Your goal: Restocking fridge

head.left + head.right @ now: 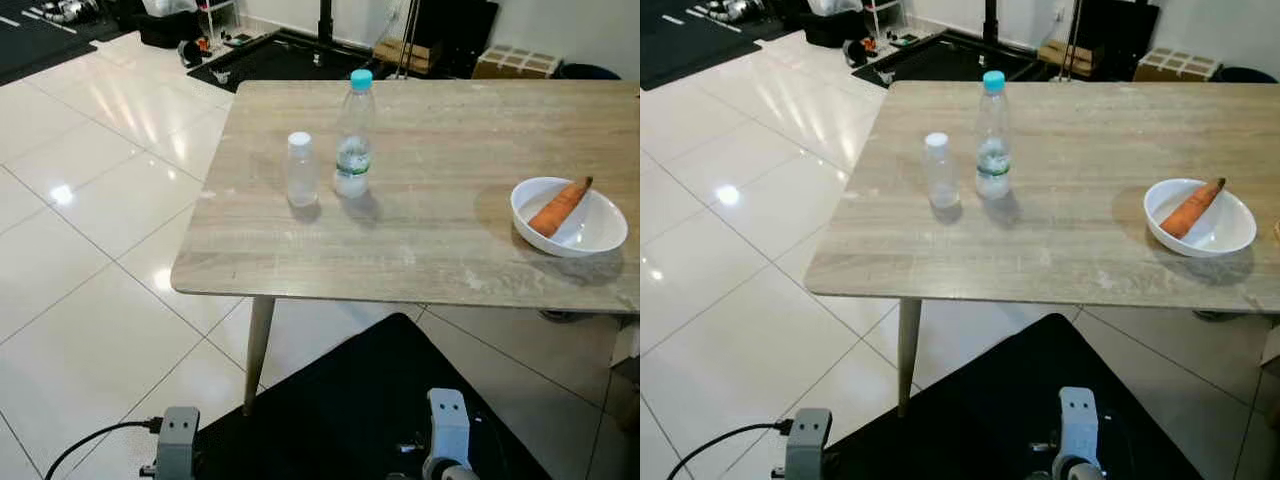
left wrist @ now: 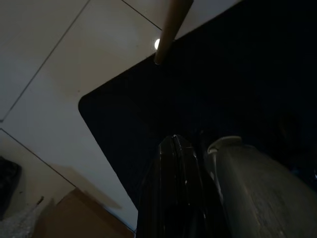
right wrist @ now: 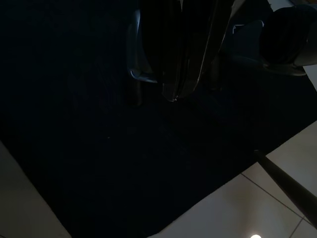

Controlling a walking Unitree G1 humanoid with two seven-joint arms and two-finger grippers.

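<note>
So the robot's standing in front of a light wood table (image 1: 440, 240) with both arms just hanging down by its sides. The left gripper (image 2: 174, 144) is pointed at the black mat (image 1: 370, 400) on the floor, fingers pressed together with nothing between them, not touching anything. Same deal with the right gripper (image 3: 174, 96): fingers together over the dark mat, holding nothing. Both wrist views are pretty dim.

The stuff to put away sits up on the table, well apart from either gripper. There's a water bottle (image 1: 354, 135) with a teal cap standing upright toward the left half, and a smaller clear bottle (image 1: 301, 170) with a white cap just beside it, on its left. Over on the right side there's a white bowl (image 1: 580, 235) with a carrot (image 1: 559, 207) lying in it, tip leaning on the rim. White tile floor (image 1: 90, 300) all around.
</note>
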